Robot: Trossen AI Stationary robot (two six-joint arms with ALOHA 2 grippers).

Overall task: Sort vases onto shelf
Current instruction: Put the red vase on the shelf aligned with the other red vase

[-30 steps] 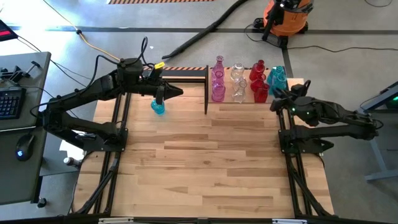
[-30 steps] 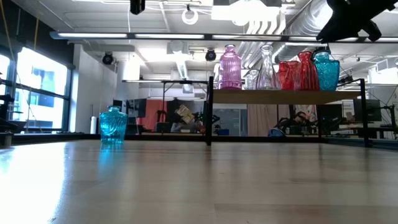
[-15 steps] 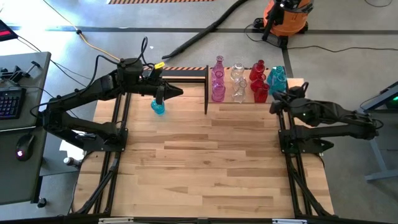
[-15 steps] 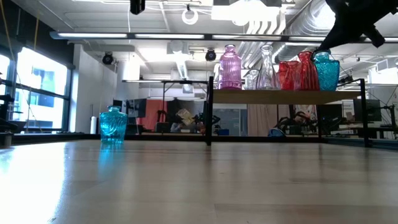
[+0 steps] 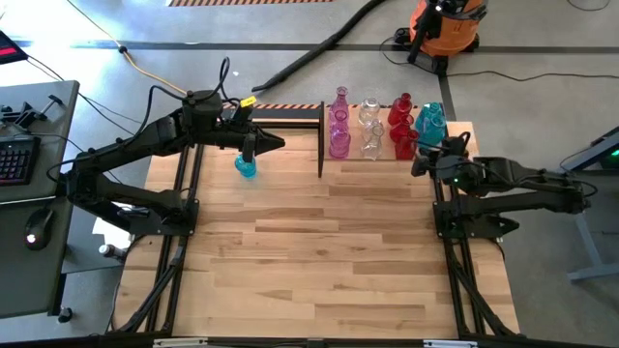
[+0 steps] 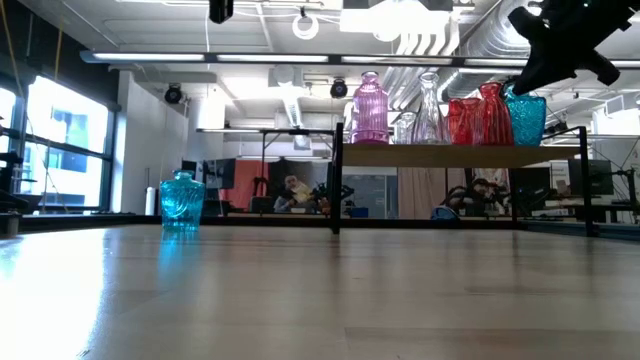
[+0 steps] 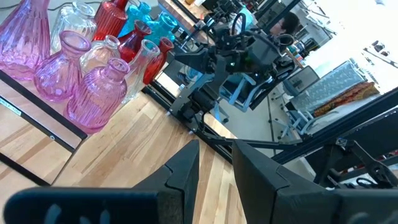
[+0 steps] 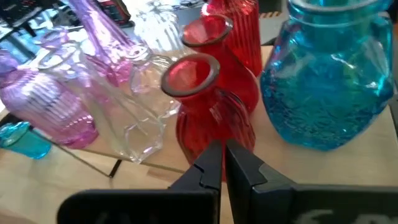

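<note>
One wooden table (image 5: 329,242) carries the shelf (image 5: 464,129) at its far edge, crowded with empty pink (image 5: 338,142), clear (image 5: 370,145), red (image 5: 405,143) and teal vases (image 5: 431,122). The right gripper (image 5: 418,166), jaws closed on nothing, hangs just before them. The left gripper (image 5: 276,144), jaws parted, hovers near a lone teal vase (image 5: 246,166) standing on the table.

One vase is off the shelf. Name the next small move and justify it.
Probably move the right gripper on along the shelf front. The teal vase stands alone on the table left of the shelf; the right gripper is shut, holding nothing.
</note>
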